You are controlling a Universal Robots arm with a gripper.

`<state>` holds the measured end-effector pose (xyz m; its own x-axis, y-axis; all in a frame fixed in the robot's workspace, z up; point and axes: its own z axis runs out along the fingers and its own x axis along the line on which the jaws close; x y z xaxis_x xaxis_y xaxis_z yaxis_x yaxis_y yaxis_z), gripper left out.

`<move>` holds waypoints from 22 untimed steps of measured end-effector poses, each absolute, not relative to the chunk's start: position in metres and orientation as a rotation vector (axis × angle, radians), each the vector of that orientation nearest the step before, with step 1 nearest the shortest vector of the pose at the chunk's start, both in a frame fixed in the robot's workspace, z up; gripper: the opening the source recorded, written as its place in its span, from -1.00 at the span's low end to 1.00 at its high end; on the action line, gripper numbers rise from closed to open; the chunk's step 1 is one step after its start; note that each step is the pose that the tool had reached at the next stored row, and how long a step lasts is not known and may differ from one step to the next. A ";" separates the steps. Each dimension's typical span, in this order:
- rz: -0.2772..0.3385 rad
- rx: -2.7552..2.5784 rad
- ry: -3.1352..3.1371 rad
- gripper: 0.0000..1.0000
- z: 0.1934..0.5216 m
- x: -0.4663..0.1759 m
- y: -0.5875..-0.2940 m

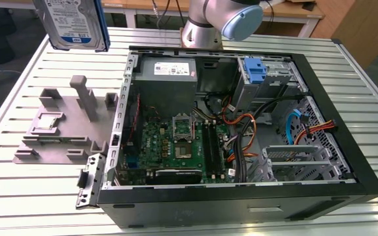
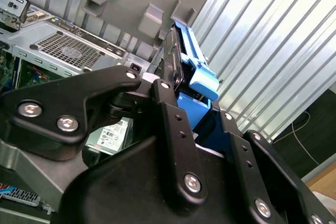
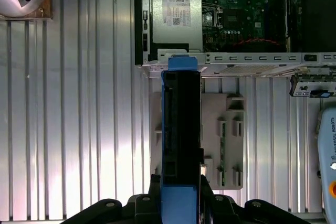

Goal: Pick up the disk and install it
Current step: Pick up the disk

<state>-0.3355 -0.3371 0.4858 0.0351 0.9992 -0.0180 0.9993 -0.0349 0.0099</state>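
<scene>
I have the disk [image 1: 71,22] pinched in my end effector [image 3: 181,195], the fingers pressed against its two broad faces near one end. That grip leaves the blue bracket's far end and both long edges free, which I judge is what a slide-in fit needs. In the exterior view the disk hangs in the upper left of the frame, label facing the camera, off the counter [image 1: 18,196] and outside the computer case [image 1: 346,162]. It is not yet installed.

In the first wrist view I look along its edge: a narrow black slab with blue at both ends. It is held on edge so the faces stay square to my fingers and cannot swing.

Behind it in that view lies the grey fixture [image 3: 228,140], which in the exterior view sits on the counter at the frame's left, just beside the case wall. Farther in are the grey power supply [image 1: 168,69] at the upper middle of the frame and the blue caddy [image 1: 255,69] at the upper right, well apart from the disk. My arm [image 1: 232,17] stands at the top centre.
</scene>
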 end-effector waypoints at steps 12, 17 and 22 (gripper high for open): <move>0.069 2.284 2.199 -0.27 0.486 -0.335 -0.344; 0.069 2.305 2.177 -0.27 0.486 -0.335 -0.348; 0.069 2.319 2.160 -0.27 0.486 -0.331 -0.348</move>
<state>-0.3309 -0.3477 0.4857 0.0706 0.9962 0.0517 0.9974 -0.0711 0.0086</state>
